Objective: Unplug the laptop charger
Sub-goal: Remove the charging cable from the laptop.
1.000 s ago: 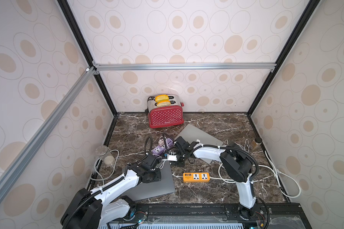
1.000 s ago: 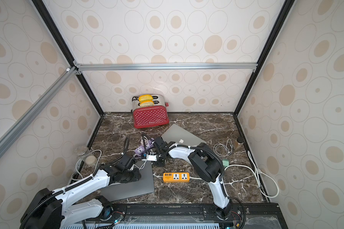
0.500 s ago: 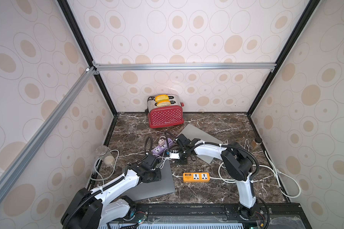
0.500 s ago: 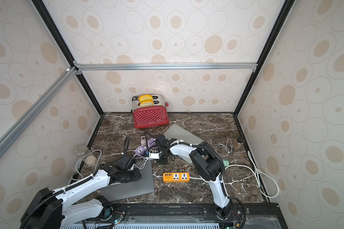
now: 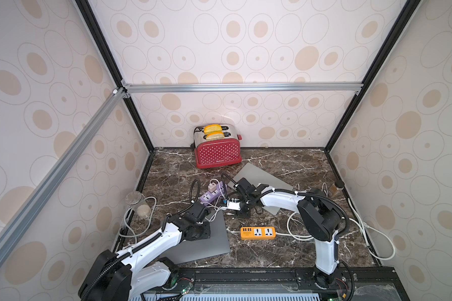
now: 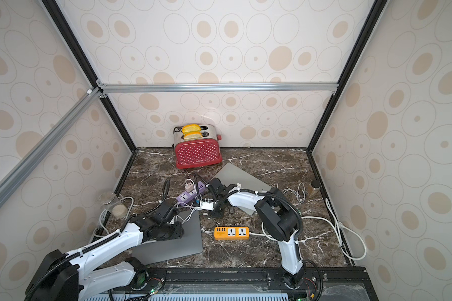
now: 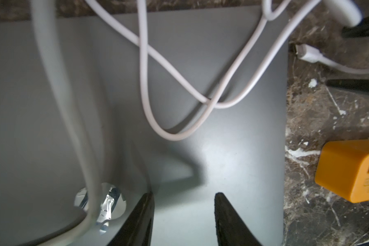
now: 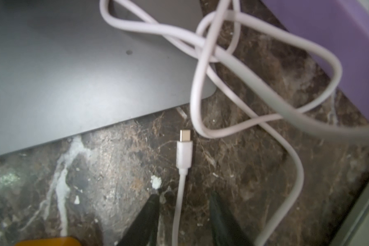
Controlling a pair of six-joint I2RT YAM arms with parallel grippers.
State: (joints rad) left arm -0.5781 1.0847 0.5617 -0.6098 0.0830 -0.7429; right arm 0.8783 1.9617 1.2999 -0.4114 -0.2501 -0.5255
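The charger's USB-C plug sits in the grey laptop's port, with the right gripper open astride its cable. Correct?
No: the right wrist view shows the USB-C plug lying free on the marble tabletop, clear of the grey laptop. The right gripper is indeed open astride its cable.

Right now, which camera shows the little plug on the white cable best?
The right wrist view: the plug lies close, unplugged, on the table. The left wrist view shows it smaller; both top views, barely.
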